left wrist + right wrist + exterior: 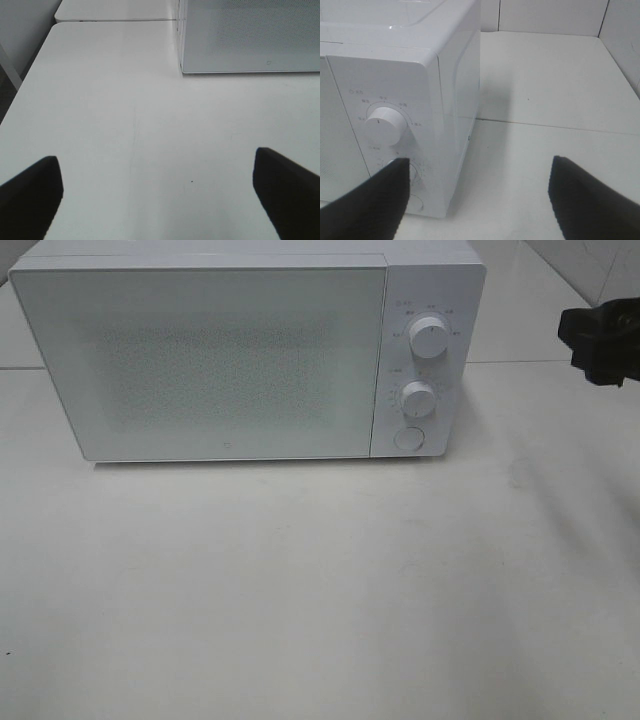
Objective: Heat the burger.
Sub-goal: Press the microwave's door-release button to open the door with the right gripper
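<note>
Currently microwave (200,360) door shut on the desk (320,590); burger not visible, place unknown. Left fingers (30,200) spread wide, empty, away from the microwave. Right fingers (370,205) wide, empty, off to its right.

White tabletops (300,590) side by side, a thin seam (545,125) between, pale tiled wall (545,15) behind, soft even light.
</note>
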Tool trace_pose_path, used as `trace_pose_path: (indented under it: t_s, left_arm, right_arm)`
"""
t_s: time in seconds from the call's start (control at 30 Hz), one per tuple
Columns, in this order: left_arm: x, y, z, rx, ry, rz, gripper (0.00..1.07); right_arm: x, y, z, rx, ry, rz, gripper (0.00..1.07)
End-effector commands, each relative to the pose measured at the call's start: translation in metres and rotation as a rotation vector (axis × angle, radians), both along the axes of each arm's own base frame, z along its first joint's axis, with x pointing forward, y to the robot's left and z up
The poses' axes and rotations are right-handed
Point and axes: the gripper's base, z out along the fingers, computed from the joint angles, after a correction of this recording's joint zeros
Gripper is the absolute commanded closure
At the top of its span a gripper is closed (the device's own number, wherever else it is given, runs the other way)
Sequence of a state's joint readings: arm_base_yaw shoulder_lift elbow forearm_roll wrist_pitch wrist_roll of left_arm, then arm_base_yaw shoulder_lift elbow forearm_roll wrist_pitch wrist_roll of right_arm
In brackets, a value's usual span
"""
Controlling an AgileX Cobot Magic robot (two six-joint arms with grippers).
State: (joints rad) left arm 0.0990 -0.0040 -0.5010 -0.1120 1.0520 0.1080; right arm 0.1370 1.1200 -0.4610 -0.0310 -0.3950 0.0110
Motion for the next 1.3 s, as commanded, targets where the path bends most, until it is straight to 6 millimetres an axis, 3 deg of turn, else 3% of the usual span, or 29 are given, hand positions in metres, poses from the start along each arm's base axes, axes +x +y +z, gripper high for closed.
trace_pose_path:
  t_s: [0.03,0.2,0.3,0.53,1.07,1.3]
  left_arm:
    - [-0.002,-0.001,0.0,-0.005,-0.031,0.002,0.09]
    - [-0.002,-0.001,0.0,-0.005,-0.031,0.002,0.09]
    - [-0.002,-0.001,0.0,-0.005,-0.031,0.002,0.09]
    - [-0.002,-0.001,0.0,-0.005,-0.031,0.002,0.09]
    - [-0.002,-0.001,0.0,-0.005,-0.031,0.002,0.09]
    - [-0.002,-0.001,0.0,-0.005,-0.031,0.002,0.09]
  right_arm:
    - [0.002,-0.004,-0.013,0.063,-0.069,-0.054,0.33]
    - [0.003,-0.008,-0.029,0.088,-0.072,-0.11,0.33]
    - [0.003,0.0,-0.042,0.062,-0.06,-0.107,0.33]
    - [0.005,0.032,-0.06,-0.045,-0.071,-0.056,0.33]
    - [0.004,0.101,-0.1,-0.022,0.003,-0.048,0.33]
    - [0.005,0.115,-0.108,-0.02,0.032,-0.042,0.33]
